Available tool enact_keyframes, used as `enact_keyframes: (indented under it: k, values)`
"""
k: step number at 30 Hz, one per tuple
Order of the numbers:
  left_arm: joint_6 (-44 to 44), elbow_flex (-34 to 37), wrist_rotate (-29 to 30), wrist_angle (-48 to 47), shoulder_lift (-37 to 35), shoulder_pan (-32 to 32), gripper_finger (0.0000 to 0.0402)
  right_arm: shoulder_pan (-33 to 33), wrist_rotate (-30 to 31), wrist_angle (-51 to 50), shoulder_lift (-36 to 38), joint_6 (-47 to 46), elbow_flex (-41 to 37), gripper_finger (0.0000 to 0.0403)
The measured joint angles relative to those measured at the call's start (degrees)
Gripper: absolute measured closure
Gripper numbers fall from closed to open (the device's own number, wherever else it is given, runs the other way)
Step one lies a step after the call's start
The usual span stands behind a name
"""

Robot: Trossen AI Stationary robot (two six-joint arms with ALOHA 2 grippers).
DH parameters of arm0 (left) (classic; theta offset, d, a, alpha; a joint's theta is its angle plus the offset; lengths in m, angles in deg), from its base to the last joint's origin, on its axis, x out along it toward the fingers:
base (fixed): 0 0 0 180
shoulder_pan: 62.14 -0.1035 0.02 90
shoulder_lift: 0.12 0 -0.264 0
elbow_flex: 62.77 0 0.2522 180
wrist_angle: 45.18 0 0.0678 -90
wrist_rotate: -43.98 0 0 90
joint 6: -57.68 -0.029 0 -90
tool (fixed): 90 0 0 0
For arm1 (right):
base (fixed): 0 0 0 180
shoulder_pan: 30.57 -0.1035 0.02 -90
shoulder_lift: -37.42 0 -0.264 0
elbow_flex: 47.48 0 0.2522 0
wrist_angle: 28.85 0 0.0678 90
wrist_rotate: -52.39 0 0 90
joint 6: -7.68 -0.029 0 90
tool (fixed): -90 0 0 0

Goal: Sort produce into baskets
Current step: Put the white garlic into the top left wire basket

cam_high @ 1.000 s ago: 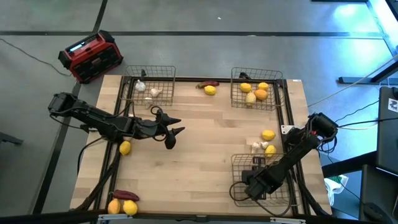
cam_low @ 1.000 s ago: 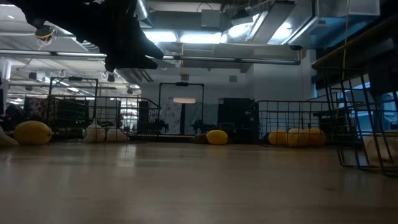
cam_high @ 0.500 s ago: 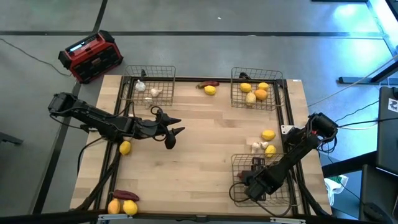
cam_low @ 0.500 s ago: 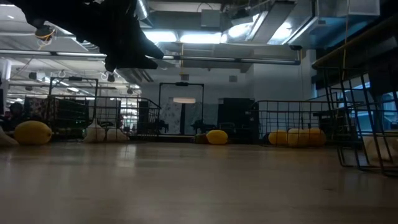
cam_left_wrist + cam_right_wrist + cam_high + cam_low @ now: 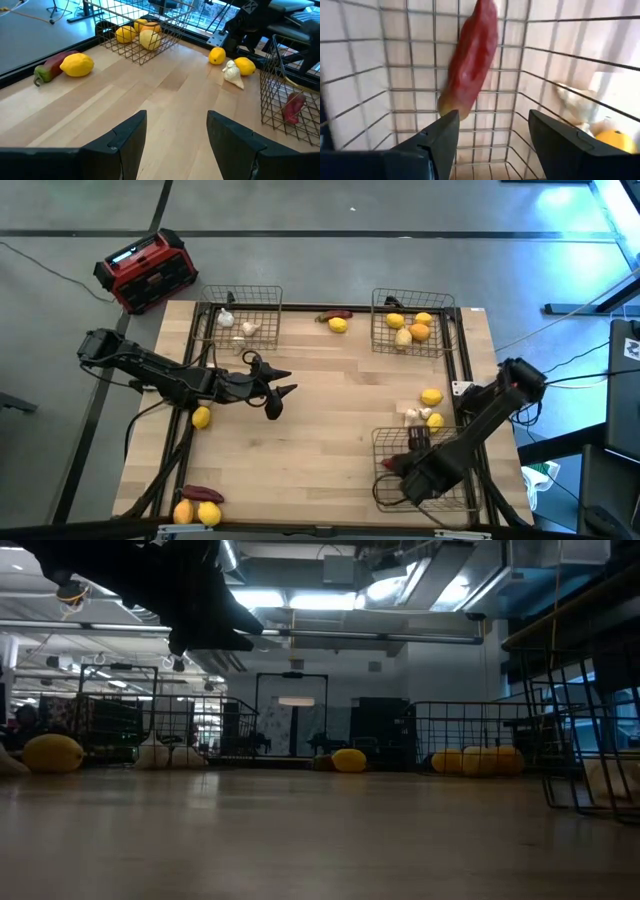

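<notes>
My right gripper (image 5: 492,145) hangs open, pointing down, over the near right basket (image 5: 445,498). A long red pepper (image 5: 472,55) lies on that basket's mesh floor below the fingers, just released. My left gripper (image 5: 175,120) waits open above the table's middle left (image 5: 284,392), holding nothing. The far right basket (image 5: 412,348) holds lemons and an orange; the far left basket (image 5: 240,338) holds garlic bulbs. Loose on the table are a lemon (image 5: 338,325) beside a pepper (image 5: 335,314), another lemon (image 5: 202,417), and lemons with garlic (image 5: 425,412) at the right.
A red and black box (image 5: 148,270) sits on the floor beyond the far left corner. At the near left corner lie fruits and a pepper (image 5: 197,506). A black frame runs along the table's sides. The middle of the wooden table is bare.
My right gripper has risen straight up out of the near right basket and rolled a little. The red pepper now shows lying on the basket floor beside it. The left arm has kept still.
</notes>
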Motion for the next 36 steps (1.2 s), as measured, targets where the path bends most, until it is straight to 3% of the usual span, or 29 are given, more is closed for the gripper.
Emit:
enact_keyframes:
  k: [8,21,29,36]
  values:
    - [0.0,0.0,0.0,0.0,0.0,0.0,0.0198,1.6,3.7,0.9,11.2,-4.0,0.4,0.0166]
    - [-0.1,0.0,0.0,0.0,0.0,0.0,0.0198,10.5,21.9,-6.5,27.2,-9.1,0.4,0.0166]
    - [0.0,0.0,0.0,0.0,0.0,0.0,0.0198,20.1,22.1,-11.7,30.1,-6.9,-0.4,0.0166]
    - [1.0,0.0,0.0,0.0,0.0,0.0,0.0198,28.2,17.7,-11.2,33.3,-4.7,-7.7,0.0166]
